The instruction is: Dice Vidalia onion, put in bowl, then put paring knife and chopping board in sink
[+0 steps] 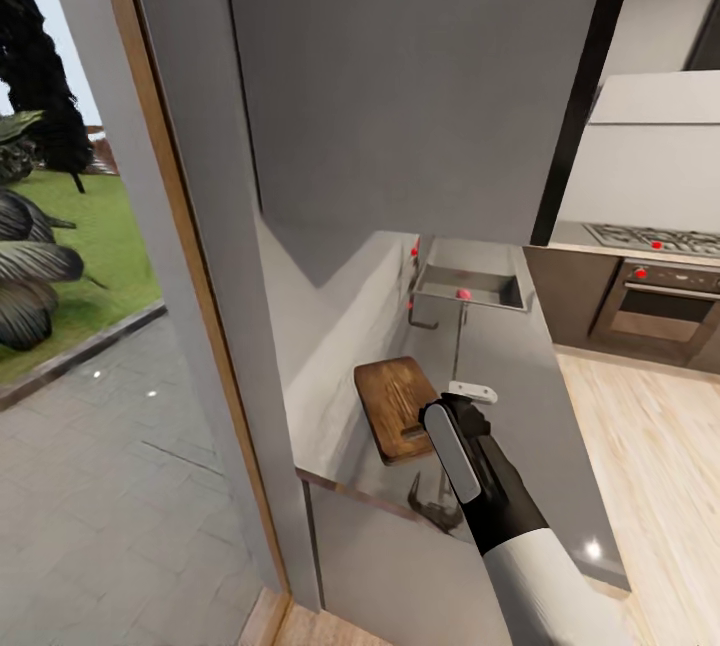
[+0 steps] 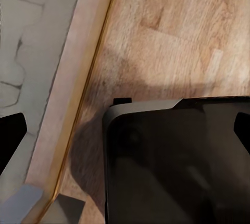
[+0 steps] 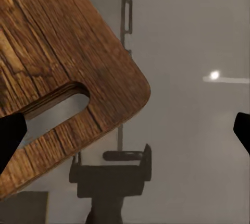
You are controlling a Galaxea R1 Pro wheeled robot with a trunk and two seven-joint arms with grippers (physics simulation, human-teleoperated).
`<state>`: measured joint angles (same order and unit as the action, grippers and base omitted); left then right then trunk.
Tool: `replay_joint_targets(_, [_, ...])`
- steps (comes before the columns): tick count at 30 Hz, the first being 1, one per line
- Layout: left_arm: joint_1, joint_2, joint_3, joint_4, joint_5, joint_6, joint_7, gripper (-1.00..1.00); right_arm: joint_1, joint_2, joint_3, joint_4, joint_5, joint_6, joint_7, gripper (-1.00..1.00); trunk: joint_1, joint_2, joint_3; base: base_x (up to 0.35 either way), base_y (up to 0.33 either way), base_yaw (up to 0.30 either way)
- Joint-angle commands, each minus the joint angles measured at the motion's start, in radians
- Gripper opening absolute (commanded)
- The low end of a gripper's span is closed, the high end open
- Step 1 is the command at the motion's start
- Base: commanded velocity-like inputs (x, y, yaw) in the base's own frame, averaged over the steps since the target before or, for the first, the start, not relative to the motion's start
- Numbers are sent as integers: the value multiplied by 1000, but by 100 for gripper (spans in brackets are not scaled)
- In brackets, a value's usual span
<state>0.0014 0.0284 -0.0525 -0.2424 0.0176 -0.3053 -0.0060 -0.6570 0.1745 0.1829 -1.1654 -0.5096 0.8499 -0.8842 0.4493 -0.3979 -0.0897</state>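
Head view: my right gripper (image 1: pixel 462 404) hangs over the grey countertop (image 1: pixel 520 406), just at the slot-handle end of the chopping board (image 1: pixel 395 406). The board lies flat at about 11 o'clock from the wrist, handle end toward me, likely so it's easy to grab later. The sink (image 1: pixel 470 284) sits further along at 12 o'clock with a red knob by it; the onion inside shows as a small pinkish-red ball at the near side, and I can't make out the knife or bowl. In the right wrist view the fingertips (image 3: pixel 10 138) stand wide apart, released, nothing between them, handle slot (image 3: pixel 57 107) just ahead. The left gripper (image 2: pixel 125 135) is parked low over the wood floor (image 2: pixel 172 31), spread and empty, out of the way.
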Motion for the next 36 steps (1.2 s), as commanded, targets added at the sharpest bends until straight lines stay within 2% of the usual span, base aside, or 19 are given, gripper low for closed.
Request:
replay_joint_targets(1, [0, 1, -5, -1, 2, -1, 0, 100, -1, 0, 1, -1, -9, 3, -10, 100, 1, -2, -4, 37, 21, 0])
replay_joint_targets(9, [0, 1, -6, -1, 2, -1, 0, 100, -1, 0, 1, 0, -9, 3, -10, 100, 1, -2, -13, 11, 6, 0])
replay_joint_targets(36, [0, 1, -6, 10, 1, -1, 0, 100, -1, 0, 1, 0, -8, 3, -10, 100, 1, -2, -14, 19, 0, 0])
